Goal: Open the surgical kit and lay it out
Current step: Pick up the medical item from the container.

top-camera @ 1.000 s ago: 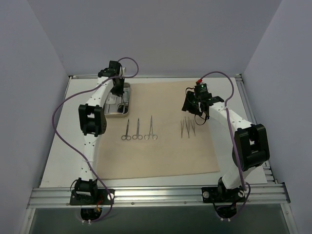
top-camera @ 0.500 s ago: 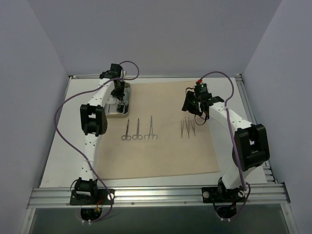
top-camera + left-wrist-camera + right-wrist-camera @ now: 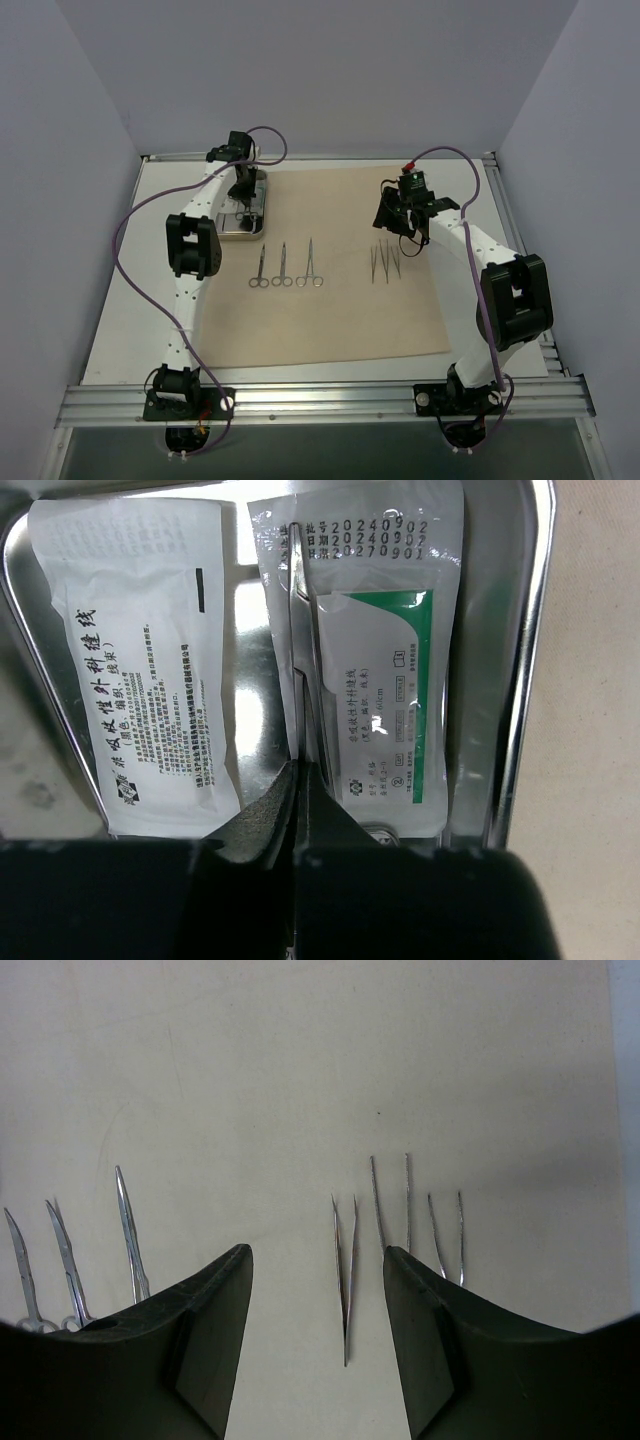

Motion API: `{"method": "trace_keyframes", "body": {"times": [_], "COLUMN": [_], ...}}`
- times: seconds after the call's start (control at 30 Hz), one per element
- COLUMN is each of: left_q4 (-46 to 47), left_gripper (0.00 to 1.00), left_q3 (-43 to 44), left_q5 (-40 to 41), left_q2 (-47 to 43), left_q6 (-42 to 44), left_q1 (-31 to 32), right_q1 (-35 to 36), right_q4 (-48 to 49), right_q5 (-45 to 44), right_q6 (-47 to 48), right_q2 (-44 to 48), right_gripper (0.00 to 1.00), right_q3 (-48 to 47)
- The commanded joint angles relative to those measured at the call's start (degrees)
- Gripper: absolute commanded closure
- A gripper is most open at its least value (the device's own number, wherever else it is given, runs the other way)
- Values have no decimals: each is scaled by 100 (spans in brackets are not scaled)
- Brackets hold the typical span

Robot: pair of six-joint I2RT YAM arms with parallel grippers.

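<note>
Steel tray (image 3: 520, 680) at far-left of the beige cloth (image 3: 340, 310) holds two packets, a white packet (image 3: 150, 660) and a green-striped packet (image 3: 385, 680), w/ a thin steel instrument (image 3: 298, 650) lying on the green-striped one; left fingers (image 3: 270, 815), part-open a sec ago, are now pressed together right at that instrument's near end and the green packet's edge; prob. pinching one, can't tell which; so a pick from the tray looks begun. Right fingers (image 3: 215, 1310) spread, holding nothing, hovering above the tweezers (image 3: 345, 1280); scissor-handled instruments (image 3: 285, 268) already laid out mid-cloth.
</note>
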State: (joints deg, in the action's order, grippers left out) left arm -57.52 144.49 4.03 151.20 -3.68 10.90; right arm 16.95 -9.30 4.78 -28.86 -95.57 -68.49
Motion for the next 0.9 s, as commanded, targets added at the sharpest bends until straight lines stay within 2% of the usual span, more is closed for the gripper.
{"method": "trace_keyframes", "body": {"times": [0.0, 0.37, 0.77, 0.87], "left_q4": [-401, 65, -75, -163], "left_gripper": [98, 98, 98, 98], "left_q3": [-8, 45, -87, -166], "left_q5": [80, 335, 336, 160], "left_q2": [218, -915, -1417, -1733], "left_q6": [17, 17, 17, -97], "left_q1": [0, -9, -9, 26], "right_q1": [1, 1, 10, 36], "right_q4": [-134, -160, -151, 59], "right_q5": [-91, -126, -73, 224], "right_q6": [-23, -23, -67, -84], "right_q2": [205, 311, 469, 513], "right_gripper": [49, 49, 49, 48], "right_q3": [-94, -156, -296, -516]}}
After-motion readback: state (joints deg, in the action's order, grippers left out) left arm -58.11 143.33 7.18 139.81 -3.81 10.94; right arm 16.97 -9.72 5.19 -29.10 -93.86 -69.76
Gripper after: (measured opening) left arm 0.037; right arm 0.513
